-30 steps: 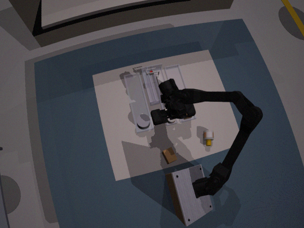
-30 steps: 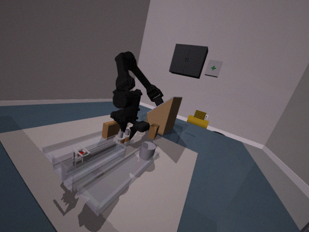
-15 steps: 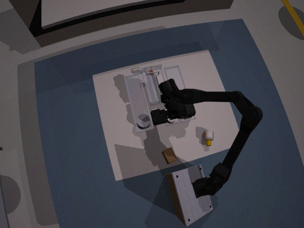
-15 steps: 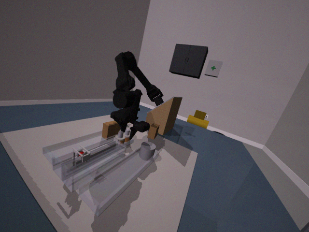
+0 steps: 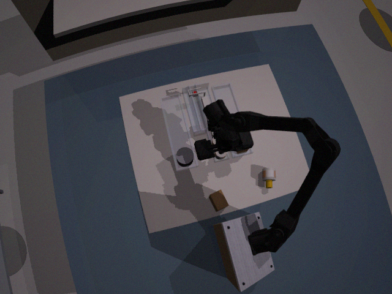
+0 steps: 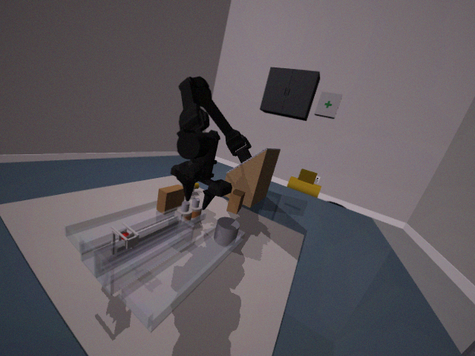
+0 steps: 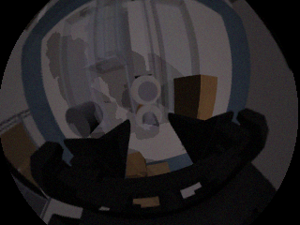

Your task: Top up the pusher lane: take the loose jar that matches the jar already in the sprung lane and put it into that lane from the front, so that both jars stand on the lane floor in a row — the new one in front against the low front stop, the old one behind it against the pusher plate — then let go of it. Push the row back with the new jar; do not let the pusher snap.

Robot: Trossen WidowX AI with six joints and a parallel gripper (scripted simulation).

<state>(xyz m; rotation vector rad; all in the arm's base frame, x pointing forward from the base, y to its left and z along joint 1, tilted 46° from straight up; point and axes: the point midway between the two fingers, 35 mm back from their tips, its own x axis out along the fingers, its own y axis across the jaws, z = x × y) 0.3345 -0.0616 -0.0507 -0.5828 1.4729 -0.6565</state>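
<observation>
The clear sprung lane (image 5: 198, 114) (image 6: 153, 225) is the middle of three lanes. Its red-marked pusher frame (image 5: 195, 94) (image 6: 122, 236) sits near the far end. Two small capped jars stand in a row at the front end. The near jar (image 7: 149, 119) (image 6: 195, 207) (image 5: 220, 155) has an orange band, and the other jar (image 7: 146, 90) (image 6: 185, 207) stands right behind it. My gripper (image 5: 218, 153) (image 6: 196, 202) (image 7: 149, 118) is open. Its fingers stand on either side of the near jar with a gap. From above, the arm hides most of both jars.
A dark grey cylinder (image 5: 184, 156) (image 6: 226, 231) (image 7: 82, 119) stands in the neighbouring lane. A brown box (image 6: 168, 198) (image 7: 195, 97) is in the other side lane. A yellow-capped jar (image 5: 269, 177) lies on the mat. A loose brown block (image 5: 218, 199) (image 6: 234, 201) lies near the wooden base (image 5: 244, 253).
</observation>
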